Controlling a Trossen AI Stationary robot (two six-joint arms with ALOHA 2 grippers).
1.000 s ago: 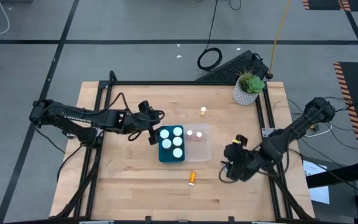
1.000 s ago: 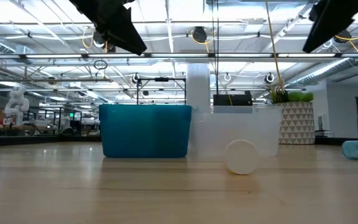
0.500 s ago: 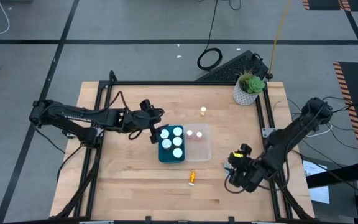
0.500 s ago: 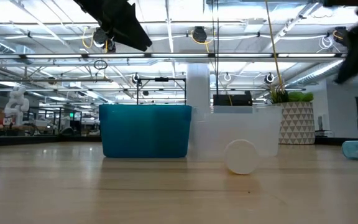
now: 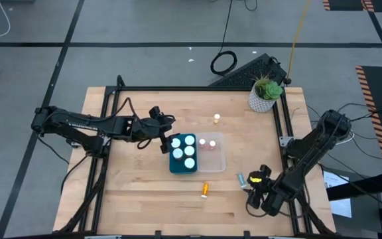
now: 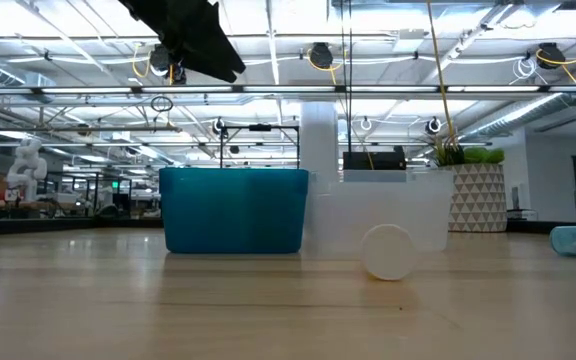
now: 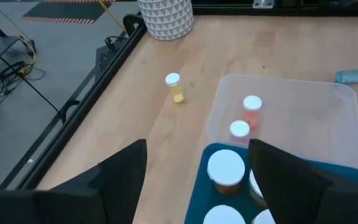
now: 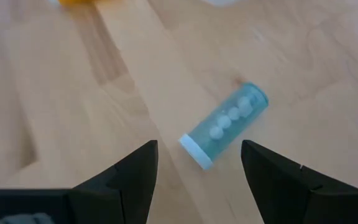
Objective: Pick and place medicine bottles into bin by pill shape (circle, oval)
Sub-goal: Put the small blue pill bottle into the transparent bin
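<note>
A: Starting at the left of the high view, what is the left pincer (image 5: 164, 141) doing?

B: It hangs at the left edge of the teal bin (image 5: 183, 153), fingers spread apart and holding nothing. Five white-capped bottles (image 5: 190, 140) stand inside that bin.

A: And just right of it?

B: The clear bin (image 5: 219, 159) touches the teal one. It holds two slim bottles with white caps (image 7: 252, 103), pinkish bodies as far as the left wrist view shows.

A: Anything loose on the table (image 5: 138, 192)?

B: A small yellow bottle (image 5: 216, 119) stands above the clear bin, toward the top middle. An amber bottle (image 5: 205, 190) lies on its side below the bins.

A: Further right?

B: A teal bottle (image 8: 224, 124) lies on its side, round white pills visible through it. The right pincer (image 5: 258, 188) hovers over it at the lower right, fingers partly open, empty. The potted plant (image 5: 265, 93) sits at the upper right corner.
</note>
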